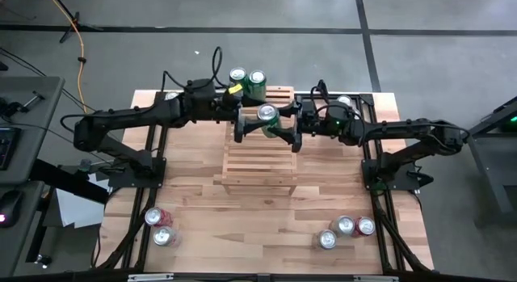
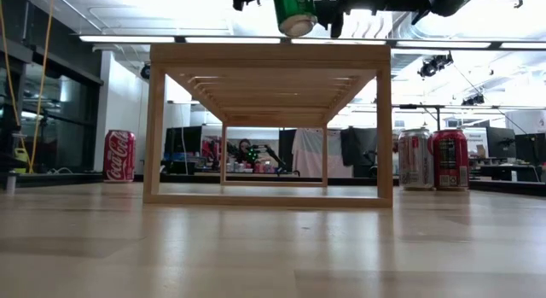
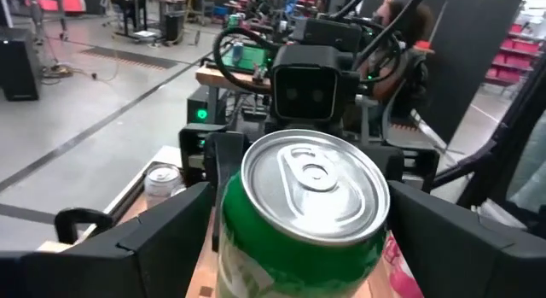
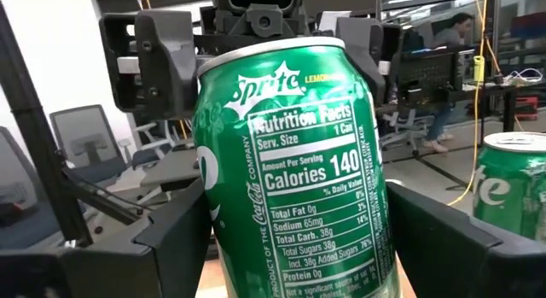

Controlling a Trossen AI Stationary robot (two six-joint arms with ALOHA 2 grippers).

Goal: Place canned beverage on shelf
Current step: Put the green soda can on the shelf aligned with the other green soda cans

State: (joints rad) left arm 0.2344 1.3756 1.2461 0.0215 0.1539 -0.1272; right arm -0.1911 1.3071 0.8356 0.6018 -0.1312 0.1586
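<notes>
Both tools meet above the far half of the shelf (image 1: 259, 153), with one green can (image 1: 267, 114) between them. Left tool (image 1: 242, 123) and right tool (image 1: 292, 124) each stand with fingers spread wide on either side of the can; both wrist views show the can flanked by that arm's fingers, so it appears gripped from both sides, a handover in progress by judgement. On the table (image 1: 202, 205), the shelf sits at the centre, well below the can in the low view. Two more green cans (image 1: 248, 80) stand at the shelf's far-left corner; red and silver cans (image 1: 346, 229) wait near the table's front edge. To do the step well, only one tool should release, once the other holds firmly. Keep the can upright, lower it squarely onto the slats, clear of the standing cans.
</notes>
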